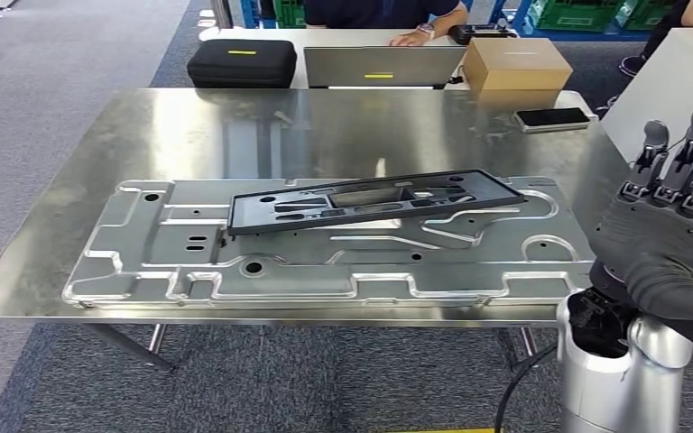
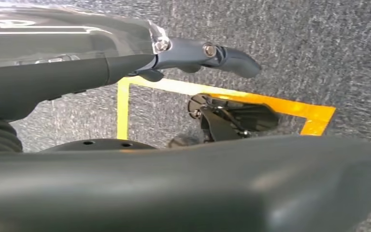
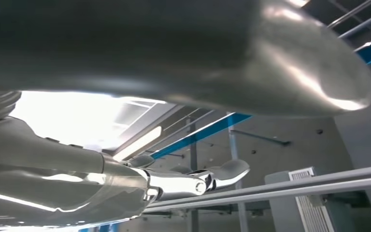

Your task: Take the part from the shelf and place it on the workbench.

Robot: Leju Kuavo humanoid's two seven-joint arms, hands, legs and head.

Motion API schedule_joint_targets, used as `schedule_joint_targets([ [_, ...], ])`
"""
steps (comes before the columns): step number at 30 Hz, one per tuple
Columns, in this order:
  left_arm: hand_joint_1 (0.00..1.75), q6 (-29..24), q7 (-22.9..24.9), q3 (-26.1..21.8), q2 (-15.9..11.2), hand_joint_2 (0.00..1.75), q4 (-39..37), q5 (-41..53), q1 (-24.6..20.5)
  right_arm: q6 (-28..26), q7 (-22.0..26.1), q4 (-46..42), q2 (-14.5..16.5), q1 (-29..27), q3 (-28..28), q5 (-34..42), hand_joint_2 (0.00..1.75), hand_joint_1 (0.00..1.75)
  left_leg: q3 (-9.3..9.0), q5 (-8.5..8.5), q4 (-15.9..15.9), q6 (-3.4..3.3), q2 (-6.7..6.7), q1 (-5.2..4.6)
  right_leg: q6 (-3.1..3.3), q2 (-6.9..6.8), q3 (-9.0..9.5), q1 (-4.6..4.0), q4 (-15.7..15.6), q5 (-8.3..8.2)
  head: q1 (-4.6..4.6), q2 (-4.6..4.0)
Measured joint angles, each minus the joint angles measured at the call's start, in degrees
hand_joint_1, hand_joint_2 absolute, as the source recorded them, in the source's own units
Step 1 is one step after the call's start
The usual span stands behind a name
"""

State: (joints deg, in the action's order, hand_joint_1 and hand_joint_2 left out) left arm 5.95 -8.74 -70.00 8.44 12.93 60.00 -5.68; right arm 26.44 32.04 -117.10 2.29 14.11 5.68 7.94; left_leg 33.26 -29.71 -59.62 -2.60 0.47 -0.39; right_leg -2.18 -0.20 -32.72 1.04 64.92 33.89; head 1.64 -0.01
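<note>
- Head view shows a dark, long, flat plastic part (image 1: 374,201) lying on a large stamped silver metal panel (image 1: 235,266), which rests on the shiny steel worktop (image 1: 99,144).
- The part sits slightly tilted across the upper middle of the panel, with cut-outs along its length and nothing gripping it.
- The right robot hand (image 1: 663,225) is raised at the right edge of the worktop, beside the panel's right end and apart from the part; its dark fingers (image 1: 654,149) point upward, spread, holding nothing.
- Right wrist view shows the same right robot hand with fingers extended and nothing between them, against ceiling lights and blue beams.
- Left wrist view shows the left robot hand (image 2: 125,63) above grey carpet floor (image 2: 319,48) with yellow tape (image 2: 251,99) marked on it; a finger (image 2: 207,53) sticks out straight and nothing is held, so it looks spread.
- At the far end of the worktop lies a phone (image 1: 552,118).
- On a white table behind it stand a black case (image 1: 241,63), a grey laptop (image 1: 383,66) and a cardboard box (image 1: 516,63).
- A person's hand (image 1: 412,38) rests on that table behind the laptop.
</note>
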Motion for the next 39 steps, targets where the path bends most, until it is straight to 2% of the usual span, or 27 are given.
schedule_joint_targets([
  [1,0.00,0.0,-0.1,0.0,0.0,0.00,0.0,0.0,0.0,0.0,0.0,0.0,0.0,0.0,0.0,0.0,0.00,0.00,0.13,0.08,-0.1,0.17,0.00,-0.09,0.25,0.01,1.48,-0.08,-3.1,-0.99,0.00,0.00],
  [2,0.00,0.0,-0.1,0.0,0.0,0.00,0.0,0.1,-0.1,0.0,0.0,-0.1,0.0,0.0,0.0,0.0,0.00,0.00,0.32,0.20,-0.2,0.41,-0.01,-0.15,0.55,0.03,2.17,-0.18,-4.8,-1.37,0.01,0.00],
  [5,0.00,0.1,-0.6,0.0,0.0,0.00,0.0,0.2,0.0,0.0,0.0,-0.1,0.1,0.0,0.1,0.1,0.00,0.00,0.83,0.53,-0.5,1.24,-0.02,-0.10,1.58,0.08,1.95,-0.28,-5.6,-1.74,0.01,-0.01],
  [6,0.00,0.1,-0.8,0.0,0.0,0.00,0.0,0.2,0.0,0.0,0.0,-0.1,0.1,0.0,0.1,0.1,0.00,0.00,1.12,0.03,-1.1,1.54,-0.08,-0.09,1.93,0.01,1.86,-0.14,-5.7,-1.96,0.04,-0.01],
  [8,0.00,0.1,-1.0,0.0,0.0,0.00,0.0,0.3,0.0,0.1,0.1,-0.1,0.2,0.0,0.1,0.1,0.00,0.00,2.82,-3.02,-5.2,2.27,-0.20,0.11,2.63,-0.22,1.53,0.23,-5.9,-2.41,0.11,0.01],
  [10,0.00,0.1,-1.1,0.0,0.0,0.00,0.0,0.4,0.0,0.1,0.1,-0.1,0.3,0.0,0.1,0.1,0.00,0.00,5.40,-6.96,-12.0,2.97,-0.25,0.54,2.94,-0.34,0.98,0.26,-5.8,-2.78,0.15,0.01],
  [11,0.00,0.1,-1.1,0.0,0.0,0.00,0.0,0.4,0.0,0.2,0.1,-0.1,0.3,-0.1,0.1,0.1,0.00,0.00,6.21,-7.99,-14.5,3.18,-0.25,0.76,2.95,-0.38,0.72,0.27,-5.8,-2.94,0.15,0.01],
  [12,0.00,0.0,-1.1,0.0,0.0,0.00,0.0,0.5,0.0,0.2,0.1,-0.1,0.3,-0.1,0.1,0.1,0.00,0.00,6.17,-7.98,-15.3,3.33,-0.24,0.92,2.88,-0.41,0.53,0.28,-5.8,-3.09,0.15,0.01],
  [13,0.00,0.0,-1.2,0.0,0.0,0.00,0.0,0.5,0.0,0.3,0.1,-0.1,0.3,-0.1,0.1,0.1,0.00,0.00,5.06,-6.93,-14.0,3.40,-0.24,1.04,2.78,-0.41,0.42,0.30,-5.8,-3.21,0.15,0.01],
  [15,0.00,-0.1,-1.3,0.0,0.0,0.00,0.0,0.7,0.0,0.5,0.1,-0.1,0.3,-0.1,0.1,0.2,0.00,0.00,0.64,-3.46,-6.4,3.26,-0.29,1.14,2.53,-0.43,0.39,0.31,-5.8,-3.38,0.15,0.01],
  [16,0.00,-0.3,-1.4,0.0,0.0,0.00,0.0,0.7,0.0,0.6,0.2,-0.1,0.4,0.0,0.1,0.3,0.00,0.00,-1.28,-2.18,-2.8,3.07,-0.34,1.07,2.32,-0.41,0.33,0.24,-5.7,-3.46,0.15,0.01],
  [17,0.00,-0.3,-1.6,0.0,0.0,0.00,0.0,0.7,-0.1,0.7,0.2,-0.1,0.4,0.0,0.2,0.3,0.00,0.00,-2.44,-1.58,-0.4,2.81,-0.38,0.97,2.05,-0.41,0.19,0.17,-5.7,-3.59,0.14,0.00],
  [19,0.00,-0.5,-1.8,0.1,0.0,0.00,0.0,0.8,-0.1,0.9,0.3,-0.1,0.5,0.0,0.2,0.4,0.00,0.00,-2.61,-1.57,0.7,2.35,-0.43,0.75,1.33,-0.43,-0.19,0.09,-5.7,-3.98,0.13,0.00],
  [21,0.00,-0.5,-2.2,0.2,0.0,0.00,0.0,0.8,-0.1,1.0,0.4,-0.1,0.5,0.0,0.2,0.6,0.00,0.00,-2.33,-1.17,1.0,1.56,-0.29,0.85,0.64,-0.40,-0.47,0.21,-5.4,-3.64,0.12,0.01],
  [22,0.00,-0.5,-2.4,0.3,0.0,0.00,0.0,0.8,-0.1,1.0,0.4,-0.1,0.5,0.0,0.3,0.6,0.00,0.00,-2.17,-0.85,1.2,1.10,-0.18,0.90,0.43,-0.35,-0.88,0.26,-4.4,-2.61,0.10,0.01],
  [23,0.00,-0.4,-2.7,0.3,0.0,0.00,0.0,0.8,-0.1,1.1,0.5,-0.1,0.5,0.0,0.3,0.7,0.00,0.00,-1.97,-0.53,1.4,0.65,-0.05,0.94,0.30,-0.28,-1.72,0.30,-2.3,-0.85,0.09,0.01],
  [25,0.00,-0.2,-3.2,0.4,0.0,0.00,0.0,0.7,-0.1,1.1,0.6,-0.1,0.5,-0.2,0.5,0.9,0.00,0.00,-1.36,-0.09,1.3,0.21,0.11,0.72,0.18,-0.19,-4.51,0.28,4.9,3.40,0.07,0.01],
  [26,0.00,0.0,-3.3,0.5,0.0,0.00,0.0,0.6,-0.1,1.2,0.6,-0.1,0.5,-0.4,0.6,0.9,0.00,0.00,-1.07,0.11,1.3,0.12,0.16,0.60,0.12,-0.17,-5.65,0.27,8.3,4.79,0.07,0.01],
  [27,0.00,0.0,-3.5,0.5,0.0,0.00,0.0,0.6,-0.1,1.2,0.7,-0.1,0.5,-0.6,0.7,1.0,0.00,0.00,-0.82,0.30,1.3,0.10,0.19,0.50,0.11,-0.16,-5.93,0.25,9.9,5.11,0.07,0.01],
  [28,0.00,0.1,-3.6,0.5,0.0,0.00,0.0,0.6,0.0,1.2,0.7,-0.1,0.5,-0.7,0.9,1.1,0.00,0.00,-0.64,0.45,1.2,0.13,0.20,0.43,0.17,-0.16,-5.03,0.25,9.1,4.26,0.07,0.01],
  [30,0.00,-0.1,-3.8,0.5,0.0,0.00,0.0,0.8,0.0,1.3,1.0,-0.1,0.6,-0.9,1.1,1.2,0.00,0.00,-0.47,0.61,1.0,0.22,0.19,0.36,0.46,-0.17,-0.67,0.23,1.8,0.70,0.07,0.00],
  [31,0.00,-0.2,-3.9,0.6,0.0,0.00,0.0,0.9,-0.1,1.3,1.2,-0.1,0.6,-0.9,1.2,1.2,0.00,0.00,-0.32,0.64,0.8,0.35,0.19,0.22,0.65,-0.17,1.36,0.14,-2.0,-0.67,0.07,0.00],
  [32,0.00,-0.4,-3.9,0.6,0.0,0.00,0.0,1.0,-0.1,1.3,1.2,-0.1,0.6,-0.9,1.3,1.2,0.00,0.00,-0.07,0.73,0.5,0.55,0.18,0.12,0.84,-0.15,2.60,0.04,-4.7,-1.41,0.07,0.00],
  [33,0.00,-0.6,-3.9,0.6,0.0,0.00,0.0,1.1,-0.1,1.4,1.3,-0.1,0.7,-1.0,1.3,1.2,0.00,0.00,0.21,0.88,0.4,0.83,0.18,0.05,1.04,-0.11,3.02,-0.08,-6.0,-1.59,0.08,0.00],
  [36,0.00,-1.0,-3.8,0.7,-0.1,0.00,0.0,1.6,-0.1,1.7,1.3,-0.2,1.0,-1.2,1.5,1.2,0.00,0.00,0.77,1.08,0.1,1.85,0.09,0.14,1.89,-0.09,2.44,-0.06,-6.3,-2.03,0.12,0.00],
  [37,0.00,-1.1,-3.8,0.7,-0.2,0.00,0.0,1.8,-0.1,1.7,1.3,-0.2,1.1,-1.2,1.5,1.2,0.00,0.00,1.09,0.17,-0.7,2.18,0.02,0.21,2.30,-0.19,2.23,0.08,-6.4,-2.35,0.13,0.00],
  [39,0.00,-1.2,-3.8,0.8,-0.3,0.00,0.0,1.9,-0.1,1.8,1.4,-0.2,1.5,-1.3,1.6,1.2,0.00,0.00,2.87,-3.83,-5.6,2.89,-0.08,0.50,2.87,-0.44,1.54,0.25,-6.4,-3.04,0.13,0.01],
])
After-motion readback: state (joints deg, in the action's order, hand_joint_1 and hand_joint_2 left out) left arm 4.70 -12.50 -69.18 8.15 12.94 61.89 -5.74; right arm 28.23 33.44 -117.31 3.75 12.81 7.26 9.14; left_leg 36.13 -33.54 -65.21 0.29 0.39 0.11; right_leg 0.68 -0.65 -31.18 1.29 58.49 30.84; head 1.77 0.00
